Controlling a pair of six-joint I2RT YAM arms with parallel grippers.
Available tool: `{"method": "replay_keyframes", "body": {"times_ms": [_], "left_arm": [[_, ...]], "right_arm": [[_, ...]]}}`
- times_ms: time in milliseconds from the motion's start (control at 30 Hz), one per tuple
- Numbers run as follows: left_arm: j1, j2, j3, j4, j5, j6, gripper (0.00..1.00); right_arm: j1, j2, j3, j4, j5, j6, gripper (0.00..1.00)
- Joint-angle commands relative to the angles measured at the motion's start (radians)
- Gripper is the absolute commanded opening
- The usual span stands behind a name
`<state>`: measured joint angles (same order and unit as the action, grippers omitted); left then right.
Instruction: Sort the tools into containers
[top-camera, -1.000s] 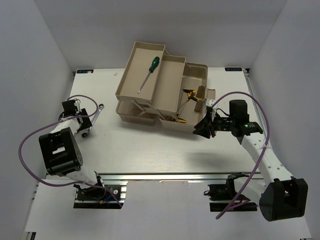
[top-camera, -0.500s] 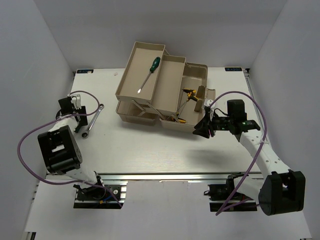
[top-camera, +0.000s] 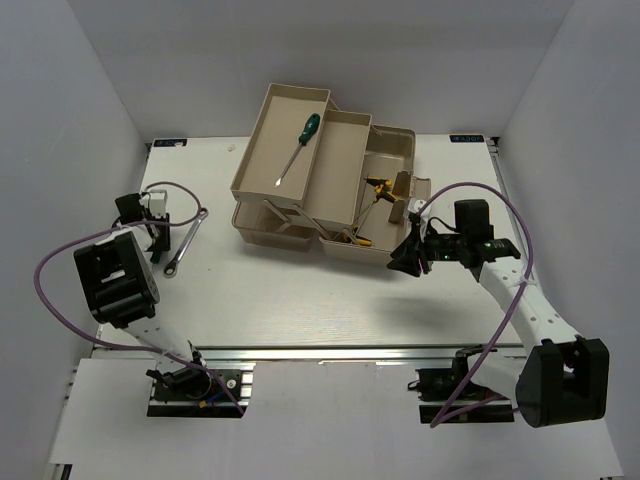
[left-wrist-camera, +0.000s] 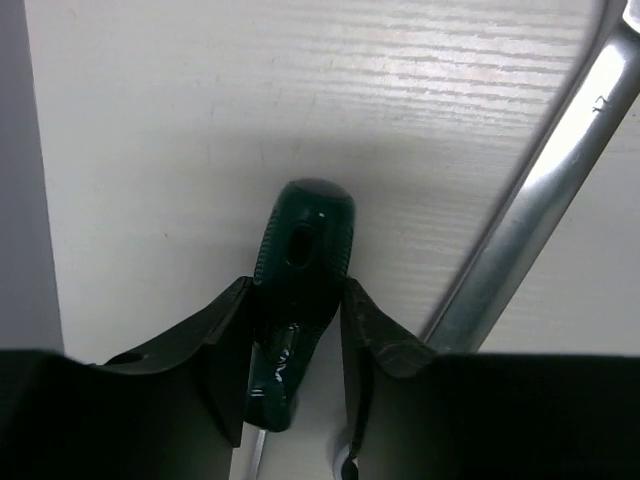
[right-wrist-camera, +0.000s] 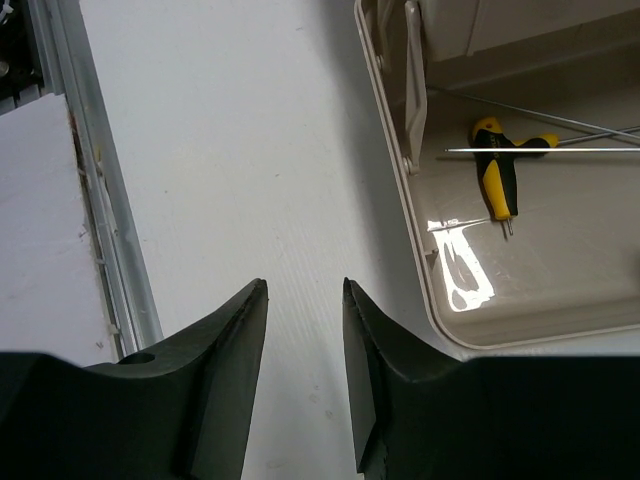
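Dark green on the screwdriver handle (left-wrist-camera: 300, 250), silver on the wrench (left-wrist-camera: 540, 230), yellow and black on the hex key (right-wrist-camera: 497, 170), beige on the toolbox (right-wrist-camera: 560, 275), faintly grained white on the table (right-wrist-camera: 250, 150).

Far centre of the counter (top-camera: 300, 300): toolbox (top-camera: 395, 148), trays fanned out leftward. In the far-left tray (top-camera: 262, 150), 1 screwdriver (top-camera: 298, 145), lying diagonally. In the right compartment, hex keys (right-wrist-camera: 497, 165). Well left of the toolbox, flat on the counter, wrench (top-camera: 186, 240). Just left of it, 2nd screwdriver (left-wrist-camera: 300, 250), between the fingers of the left gripper (left-wrist-camera: 297, 300). Near-right of the toolbox, right gripper (top-camera: 408, 258), above bare counter beside the compartment's rim.
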<state>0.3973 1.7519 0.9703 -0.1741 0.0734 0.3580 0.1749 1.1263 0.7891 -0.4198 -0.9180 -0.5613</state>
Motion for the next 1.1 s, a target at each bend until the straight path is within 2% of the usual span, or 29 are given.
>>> {"method": "replay_keyframes", "body": {"times_ms": [0, 167, 200, 333, 400, 433, 533, 600, 833, 933, 967, 1067], "left_arm": [[0.003, 0.052, 0.022, -0.041, 0.055, -0.013, 0.4], [0.003, 0.066, 0.002, -0.056, 0.068, -0.079, 0.27], [0.003, 0.063, -0.005, -0.047, 0.043, -0.094, 0.22], [0.005, 0.038, 0.002, 0.001, -0.021, -0.195, 0.19], [0.005, 0.044, 0.024, 0.008, -0.024, -0.224, 0.27], [0.003, 0.05, 0.048, 0.004, -0.021, -0.255, 0.36], [0.005, 0.083, 0.088, -0.021, -0.008, -0.281, 0.41], [0.003, 0.095, 0.093, -0.037, -0.012, -0.292, 0.41], [0.003, 0.087, 0.051, -0.059, -0.046, -0.28, 0.47], [0.003, 0.072, 0.022, -0.053, -0.053, -0.272, 0.4], [0.003, 0.067, 0.015, -0.047, -0.058, -0.272, 0.29], [0.003, 0.037, 0.022, -0.021, -0.06, -0.294, 0.12]], "right_arm": [[-0.008, 0.012, 0.05, -0.016, -0.005, -0.017, 0.42], [-0.009, 0.023, 0.061, -0.017, -0.008, -0.015, 0.42], [-0.009, 0.027, 0.061, -0.011, -0.01, -0.014, 0.42], [-0.011, 0.027, 0.062, -0.005, -0.016, -0.009, 0.42], [-0.012, 0.027, 0.061, -0.005, -0.018, -0.008, 0.42], [-0.011, 0.026, 0.056, -0.002, -0.019, -0.009, 0.42], [-0.012, 0.02, 0.049, 0.001, -0.022, -0.003, 0.42], [-0.011, 0.01, 0.047, -0.002, -0.019, -0.003, 0.42], [-0.014, 0.003, 0.039, -0.004, -0.018, -0.002, 0.43], [-0.015, 0.009, 0.041, 0.001, -0.022, -0.002, 0.43], [-0.014, 0.007, 0.044, 0.001, -0.022, -0.002, 0.43], [-0.015, 0.013, 0.051, -0.007, -0.024, -0.003, 0.43]]}}
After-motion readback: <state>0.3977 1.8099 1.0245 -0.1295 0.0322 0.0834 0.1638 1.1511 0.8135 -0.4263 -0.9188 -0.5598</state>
